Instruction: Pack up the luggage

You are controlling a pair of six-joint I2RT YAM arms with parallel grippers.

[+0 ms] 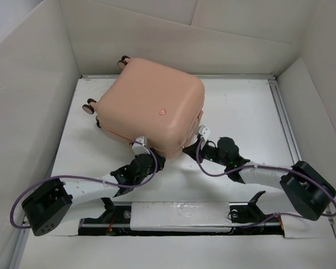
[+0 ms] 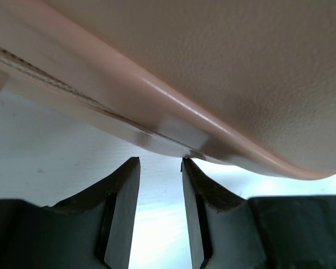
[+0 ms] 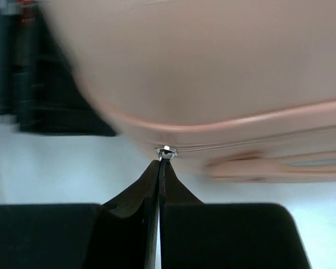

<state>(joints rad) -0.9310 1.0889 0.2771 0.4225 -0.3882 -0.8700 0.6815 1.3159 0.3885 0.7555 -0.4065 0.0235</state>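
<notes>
The right tool (image 3: 159,163) is closed, its two dark fingers pressed flat together with no gap. Right at their tips sits a small silver metal tab (image 3: 166,149). The wrist view is blurred, so I cannot tell whether the tab is actually pinched. The tab lies on the near edge of the salmon-pink hard-shell suitcase with rounded corners (image 1: 151,106).

The left tool (image 2: 161,162) stands open, with a narrow gap between its fingers and nothing in it. Its tips reach just under the same near edge, further to the left.

The suitcase lies closed and flat, directly ahead of both tools. Its small black-and-pink wheels (image 1: 90,106) show on the side away from them, toward the far left. Beneath the tools and suitcase is the white tabletop (image 1: 241,112), walled in by pale upright panels (image 1: 28,84).
</notes>
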